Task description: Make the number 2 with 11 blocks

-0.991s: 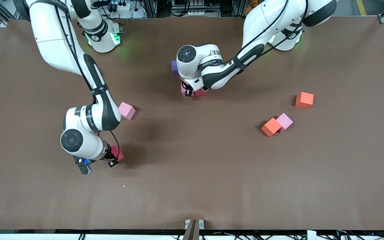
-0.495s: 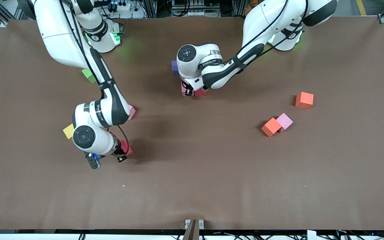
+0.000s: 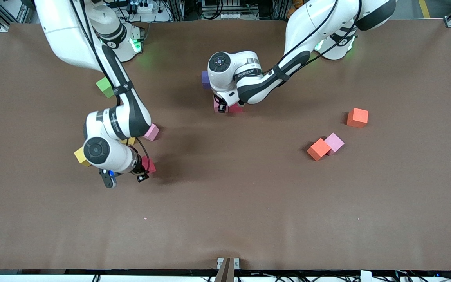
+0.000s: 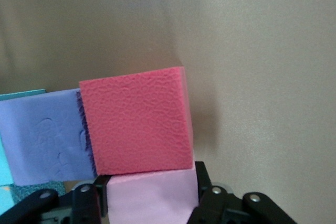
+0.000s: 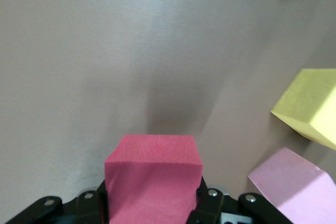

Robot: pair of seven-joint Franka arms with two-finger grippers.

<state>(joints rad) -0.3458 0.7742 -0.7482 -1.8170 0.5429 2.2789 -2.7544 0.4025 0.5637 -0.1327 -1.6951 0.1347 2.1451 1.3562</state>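
- Table [image 3: 249,196]: brown, plain matte cover.
- Arms: white shells with black joints; green lights at the bases.
- Green cube [image 3: 104,86]: bright green.
- Yellow block [image 3: 80,156]: mustard yellow; paler lemon yellow in the right wrist view [image 5: 310,108].
- Pink block [image 3: 152,132]: pale pink.
- Red block [image 5: 152,174] at the right gripper [image 3: 141,172]: deep pinkish red.
- Purple block [image 3: 205,79]: dark violet; lavender in the left wrist view [image 4: 42,135].
- Light blue block [image 4: 5,192]: turquoise.
- Textured red block [image 4: 136,124]: crimson pink, pebbled surface.
- Pink block between the left gripper [image 4: 152,203] fingers: pale pink.
- Two orange-red blocks [image 3: 318,149] [image 3: 357,117].
- Lilac-pink block [image 3: 334,142].
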